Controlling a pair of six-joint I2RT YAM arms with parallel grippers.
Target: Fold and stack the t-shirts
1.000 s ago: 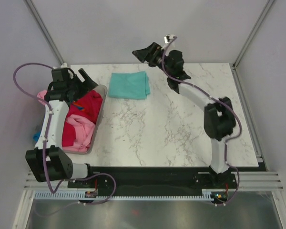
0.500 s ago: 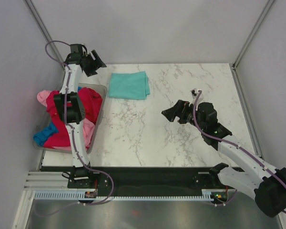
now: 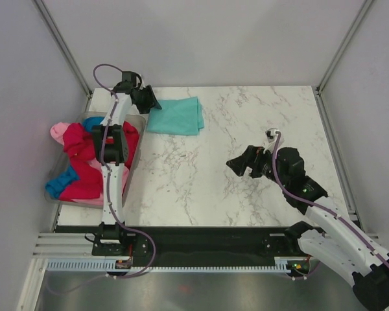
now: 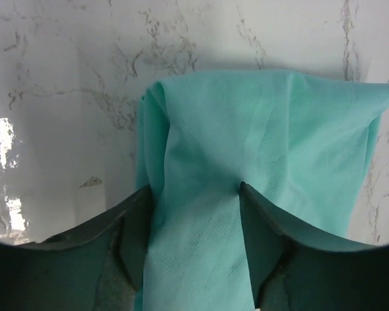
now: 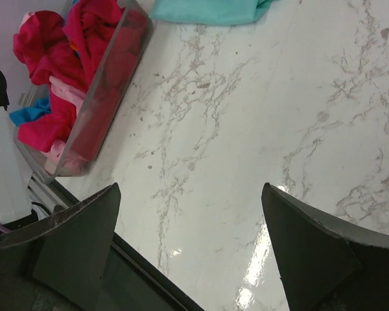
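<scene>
Hovering well above the marble table (image 3: 201, 184), the right gripper (image 3: 236, 163) is seen wide open and empty. At the left, red (image 3: 78, 146), pink (image 3: 57, 131) and blue (image 3: 59, 181) t-shirts are heaped in the grey tub (image 3: 135, 153). Farthest, the folded teal t-shirt (image 3: 176, 116) is straddled at its edge by the open left gripper (image 3: 150, 98).

right gripper (image 5: 189, 191) agape | grey translucent plastic tub (image 5: 107, 84) holding crimson-pink-blue cloth tees (image 5: 84, 32), white marble bench (image 5: 246, 116) left edge | teal cloth tee (image 5: 211, 10) lying flat

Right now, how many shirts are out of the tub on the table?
1: the teal shirt, folded on the table beside the tub, by the left hand. The other shirts lie heaped in the tub, some perhaps hidden.
</scene>
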